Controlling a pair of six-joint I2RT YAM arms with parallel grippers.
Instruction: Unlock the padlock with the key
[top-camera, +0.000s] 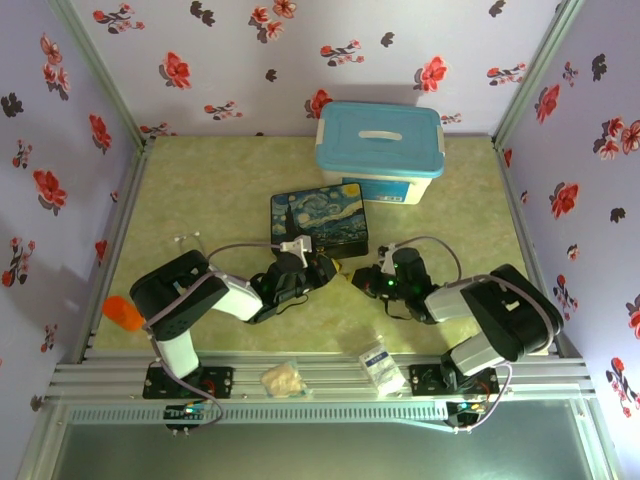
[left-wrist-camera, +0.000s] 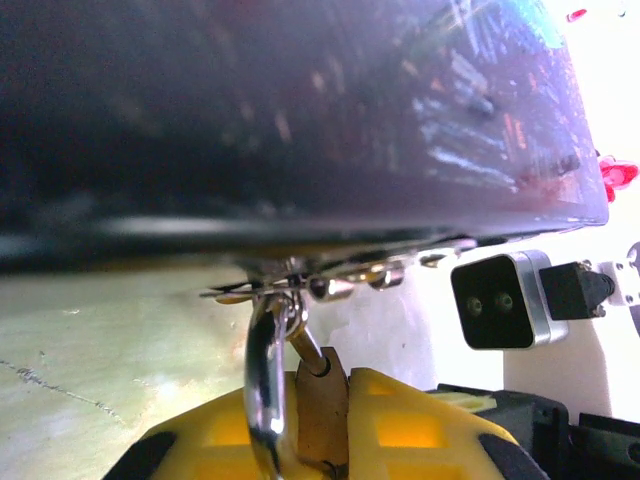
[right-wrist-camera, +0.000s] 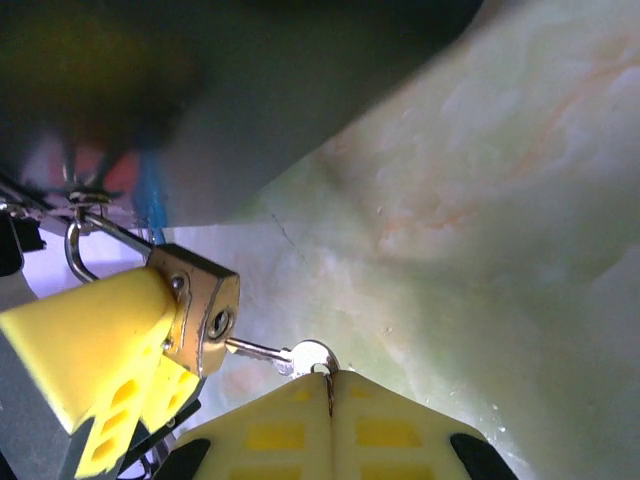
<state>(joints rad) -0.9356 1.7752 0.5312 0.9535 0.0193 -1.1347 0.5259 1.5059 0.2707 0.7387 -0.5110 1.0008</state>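
Flowered walls (top-camera: 200, 40) close in a pale green table (top-camera: 200, 190), where the dark painted box (top-camera: 320, 222) sits just in front of a blue-lidded bin (top-camera: 380, 150). At the box's near edge the left gripper (left-wrist-camera: 320, 432) is clamped on the padlock (right-wrist-camera: 205, 310), whose shackle threads the box's hasp. The right gripper (right-wrist-camera: 330, 405) pinches the key (right-wrist-camera: 290, 354) by its round head, blade tip at the keyhole. Keep the blade square to the keyway, seat it fully, then twist gently while the left holds firm.
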